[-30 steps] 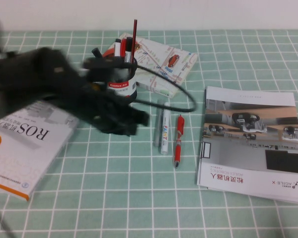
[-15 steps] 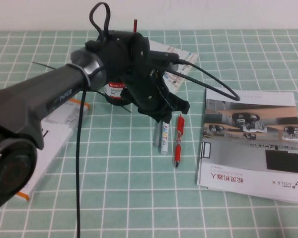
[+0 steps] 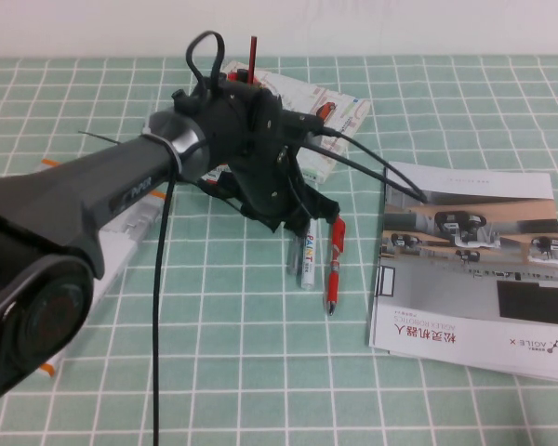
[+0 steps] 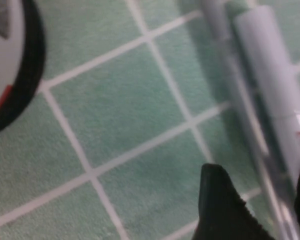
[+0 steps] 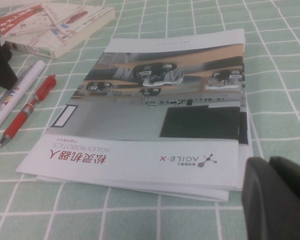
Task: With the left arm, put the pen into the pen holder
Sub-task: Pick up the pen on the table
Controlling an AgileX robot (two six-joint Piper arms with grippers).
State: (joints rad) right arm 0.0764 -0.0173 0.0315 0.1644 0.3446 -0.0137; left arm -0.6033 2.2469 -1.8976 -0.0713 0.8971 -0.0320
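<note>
The slim grey pen (image 3: 294,253) lies on the green checked cloth beside the white marker (image 3: 309,260) and the red pen (image 3: 335,265). My left gripper (image 3: 302,221) is low over the far ends of these pens. In the left wrist view it (image 4: 262,210) is open, with one black finger (image 4: 220,210) on each side of the grey pen (image 4: 240,100); the marker (image 4: 277,80) lies alongside. The pen holder's black rim (image 4: 27,65) shows close by; in the high view my arm hides it. My right gripper (image 5: 277,200) is shut and empty beside the brochure.
A brochure (image 3: 474,265) lies at the right, a map-printed box (image 3: 321,116) behind the arm, and a ROS book (image 3: 121,223) at the left under the arm. A red stick (image 3: 253,56) rises above the arm. A black cable (image 3: 363,158) loops past the far ends of the pens to the brochure.
My left arm has swung in from the left, passed in front of the pen holder and brought its gripper down over the far ends of the pens. The pens have not moved.
</note>
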